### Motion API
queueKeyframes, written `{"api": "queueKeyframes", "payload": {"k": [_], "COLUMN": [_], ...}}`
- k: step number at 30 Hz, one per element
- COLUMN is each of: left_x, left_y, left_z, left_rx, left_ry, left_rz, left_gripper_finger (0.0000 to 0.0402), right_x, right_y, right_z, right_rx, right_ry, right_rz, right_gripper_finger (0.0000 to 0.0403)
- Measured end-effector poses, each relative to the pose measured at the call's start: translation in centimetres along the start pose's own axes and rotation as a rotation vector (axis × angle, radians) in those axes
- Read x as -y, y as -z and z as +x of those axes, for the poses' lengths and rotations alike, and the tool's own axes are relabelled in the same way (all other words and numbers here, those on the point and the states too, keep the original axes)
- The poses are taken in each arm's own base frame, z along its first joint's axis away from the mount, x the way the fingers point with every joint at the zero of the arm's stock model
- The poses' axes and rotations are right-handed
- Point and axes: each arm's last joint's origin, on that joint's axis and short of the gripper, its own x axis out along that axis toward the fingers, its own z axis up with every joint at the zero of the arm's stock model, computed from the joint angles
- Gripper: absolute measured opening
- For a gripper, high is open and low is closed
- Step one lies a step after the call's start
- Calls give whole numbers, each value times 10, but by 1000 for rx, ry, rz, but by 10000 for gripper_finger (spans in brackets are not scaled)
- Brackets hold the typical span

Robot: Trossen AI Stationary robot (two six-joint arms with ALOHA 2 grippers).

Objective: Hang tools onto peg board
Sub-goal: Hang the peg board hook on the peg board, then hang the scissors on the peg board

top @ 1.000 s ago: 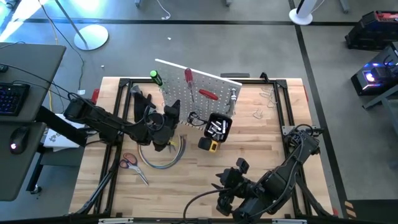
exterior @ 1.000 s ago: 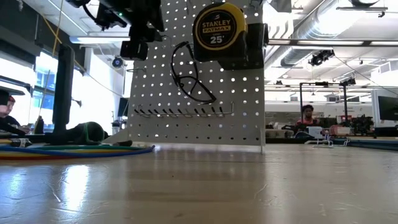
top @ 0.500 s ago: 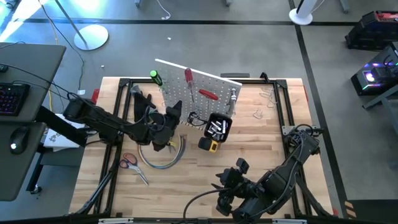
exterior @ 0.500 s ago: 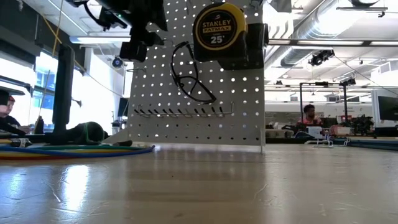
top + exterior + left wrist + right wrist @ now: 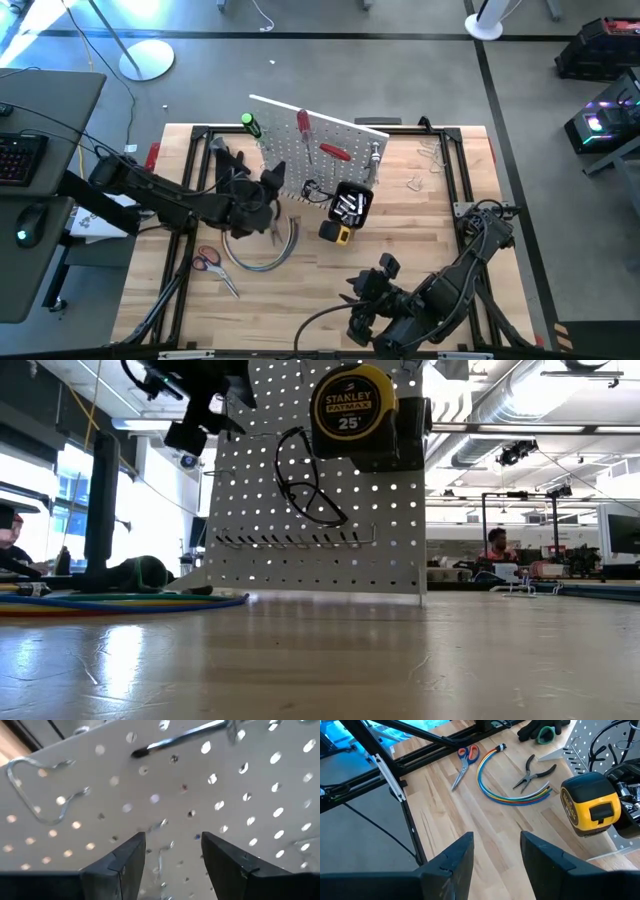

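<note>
- From the high view we see the peg board (image 5: 325, 150) standing tilted at the counter's (image 5: 400, 250) far middle, with a green-handled screwdriver (image 5: 250, 124) at its far left edge and two red-handled screwdrivers (image 5: 333, 153) hung on its face.
- A black bin (image 5: 350, 205) is fixed low on the board, and the yellow tape measure (image 5: 337, 233) sits just below it.
- The left gripper (image 5: 270, 185) is up against the board's left part; only its wrist view shows the jaws apart and holding nothing, with the holed white board (image 5: 250, 780) close ahead and a wire hook (image 5: 42, 790) on it.
- The right gripper (image 5: 362, 290) waits at the near edge of the counter; its wrist view shows the jaws apart and holding nothing.
- Only the right wrist view makes the loose items clear: red-handled scissors (image 5: 464, 762), black-handled pliers (image 5: 532, 771) and a curved cable bundle (image 5: 507, 790) lying on the wood, the pliers just beside the cables.
- The low view alone reads the tape measure (image 5: 352, 405) face-on, and shows a black loop (image 5: 308, 480) hanging on the board plus a row of hooks (image 5: 295, 540) lower down.
- The low view also shows a person (image 5: 492, 545) seated far behind.
</note>
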Motion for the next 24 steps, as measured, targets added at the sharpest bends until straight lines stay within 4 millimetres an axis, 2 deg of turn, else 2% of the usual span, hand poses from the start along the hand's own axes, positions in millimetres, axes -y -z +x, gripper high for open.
{"api": "queueKeyframes", "payload": {"k": [6, 16, 20, 24], "left_x": [-13, -30, -39, -47], "left_y": [1, -2, -3, -3], "left_z": [0, -9, -18, -37], "left_rx": [-73, -146, -226, -348], "left_ry": [-51, -120, -174, -219], "left_rz": [10, 142, 197, 274], "left_gripper_finger": [189, 189, 189, 189], "right_x": [0, 0, 0, 0], "right_y": [0, 0, 0, 0], "right_z": [0, 0, 0, 0], "right_rx": [0, -1, -2, -4], "right_ry": [0, -4, -5, -4], "right_rz": [3, 25, 25, 22], "right_gripper_finger": [155, 155, 155, 155]}}
